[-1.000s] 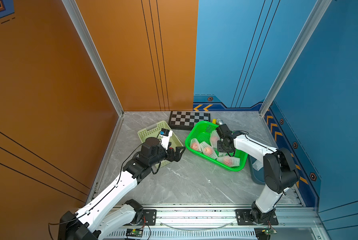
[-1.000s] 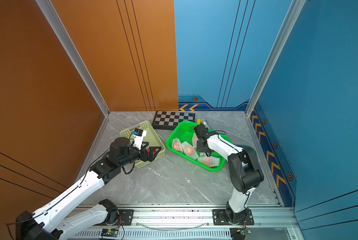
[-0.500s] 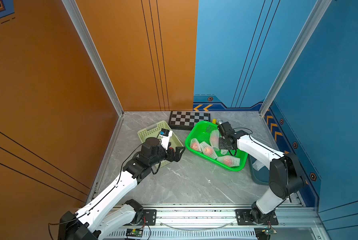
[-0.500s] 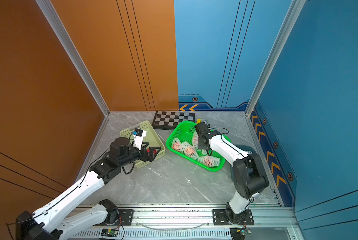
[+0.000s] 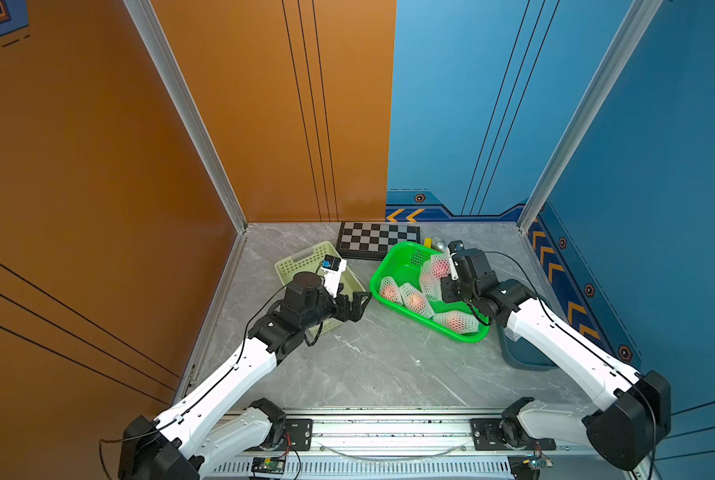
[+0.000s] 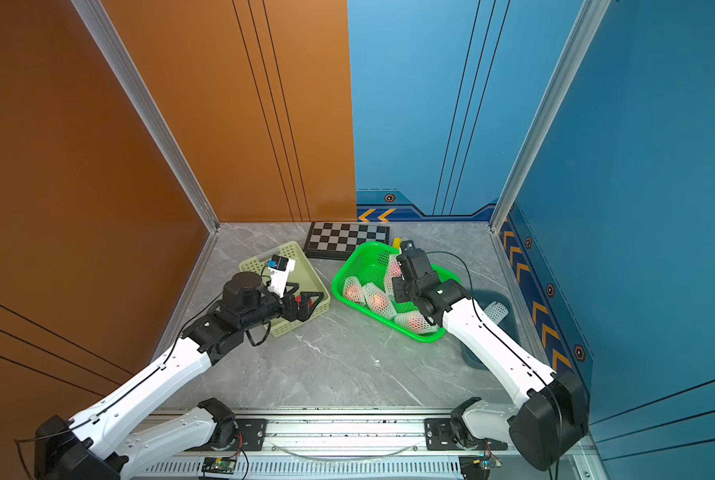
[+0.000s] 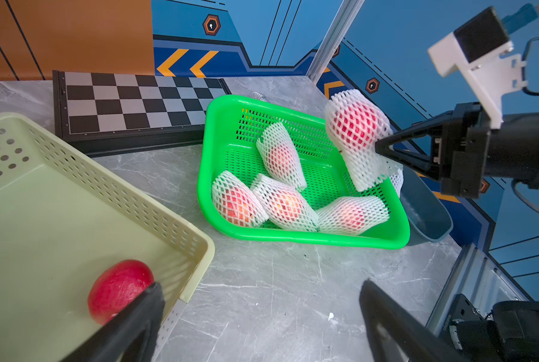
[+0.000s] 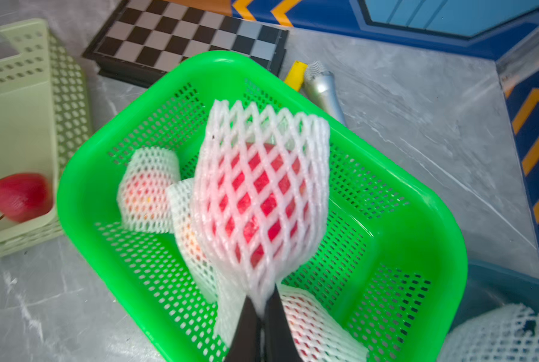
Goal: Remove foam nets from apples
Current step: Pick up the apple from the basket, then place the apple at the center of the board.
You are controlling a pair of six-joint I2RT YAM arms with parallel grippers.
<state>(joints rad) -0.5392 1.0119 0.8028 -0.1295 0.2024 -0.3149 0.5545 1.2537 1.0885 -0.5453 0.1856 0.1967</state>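
My right gripper (image 8: pixel 263 296) is shut on the pinched end of a white foam net (image 8: pixel 262 188) with a red apple (image 8: pixel 255 200) inside. It holds the net above the green basket (image 8: pixel 105 131). The same net (image 7: pixel 354 131) hangs from the gripper's tips in the left wrist view. Several more netted apples (image 7: pixel 284 203) lie in the green basket (image 7: pixel 293 239). My left gripper (image 7: pixel 260 283) is open and holds nothing, over the table between the two baskets. A bare red apple (image 7: pixel 118 288) lies in the pale green basket (image 7: pixel 136 203).
A chessboard (image 5: pixel 378 241) lies behind the baskets. A silver microphone (image 8: pixel 323 87) and a yellow piece (image 8: pixel 296 75) lie behind the green basket. A dark blue bin (image 5: pixel 526 353) at the right holds an empty foam net (image 8: pixel 497 332).
The right gripper has shut on the net's end and lifted it with its apple. The right arm's elbow has swung toward the front right. The left arm has stayed still.
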